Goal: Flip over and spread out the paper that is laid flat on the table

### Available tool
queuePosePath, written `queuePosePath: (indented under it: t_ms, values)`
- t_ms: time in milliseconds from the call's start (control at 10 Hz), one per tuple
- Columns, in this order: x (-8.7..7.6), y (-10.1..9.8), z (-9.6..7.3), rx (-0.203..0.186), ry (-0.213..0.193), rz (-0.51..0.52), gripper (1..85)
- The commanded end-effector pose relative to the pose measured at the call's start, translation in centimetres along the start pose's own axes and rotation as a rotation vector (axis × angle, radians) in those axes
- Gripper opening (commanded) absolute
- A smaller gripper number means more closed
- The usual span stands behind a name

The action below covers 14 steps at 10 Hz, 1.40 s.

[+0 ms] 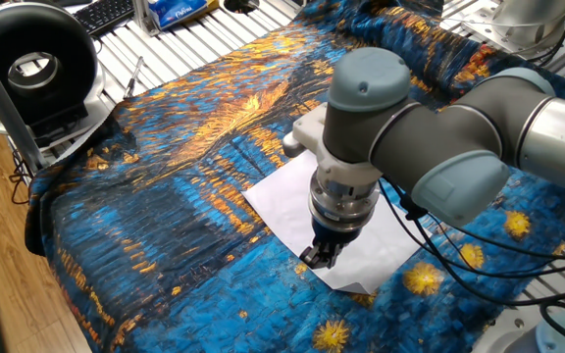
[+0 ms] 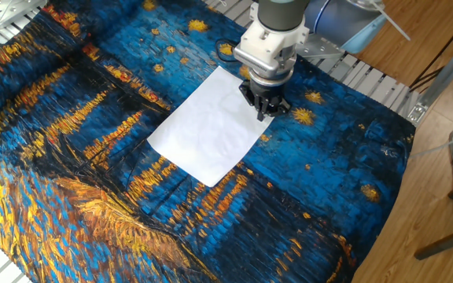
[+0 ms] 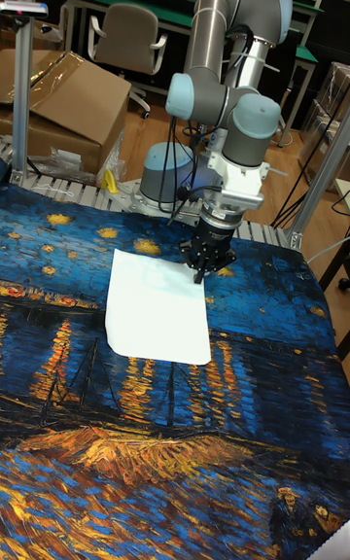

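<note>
The paper (image 2: 208,126) is a plain white sheet lying flat on the table (image 2: 93,118), which is draped in blue-and-orange painted cloth. The sheet also shows in the other views as the paper (image 1: 287,201) and the paper (image 3: 156,312). My gripper (image 2: 264,111) points straight down at the sheet's edge, close to one corner, with its tips a little above the cloth. The fingers look pressed together. Whether the edge is pinched between them I cannot tell. The gripper (image 1: 322,257) and arm hide part of the sheet. The gripper (image 3: 202,273) stands at the sheet's far right corner.
A black round device (image 1: 32,69) and a keyboard (image 1: 106,14) sit on the white slatted surface beyond the cloth. Black cables (image 1: 439,245) trail from the arm across the cloth. A cardboard box (image 3: 58,98) and a chair (image 3: 126,40) stand behind the table.
</note>
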<state>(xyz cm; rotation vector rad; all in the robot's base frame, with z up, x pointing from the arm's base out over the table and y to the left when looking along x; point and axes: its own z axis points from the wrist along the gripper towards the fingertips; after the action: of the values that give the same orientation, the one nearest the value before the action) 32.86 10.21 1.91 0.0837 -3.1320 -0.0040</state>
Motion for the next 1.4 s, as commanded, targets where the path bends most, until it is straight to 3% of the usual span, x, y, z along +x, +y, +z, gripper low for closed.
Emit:
queuePosePath:
  t_ms: [0, 300, 600, 800, 1100, 1300]
  values:
    - [-0.1, 0.1, -0.1, -0.006, -0.002, 0.007, 1.0]
    - [-0.1, 0.5, 0.3, -0.024, 0.010, 0.010, 1.0]
    - [1.7, 1.3, 0.2, -0.054, 0.078, -0.052, 1.0]
    - [2.5, 1.0, 0.2, -0.047, 0.107, -0.085, 1.0]
    - [2.7, 0.9, 0.2, -0.045, 0.113, -0.094, 1.0]
    - [3.9, 1.8, -0.5, -0.083, 0.144, -0.082, 1.0]
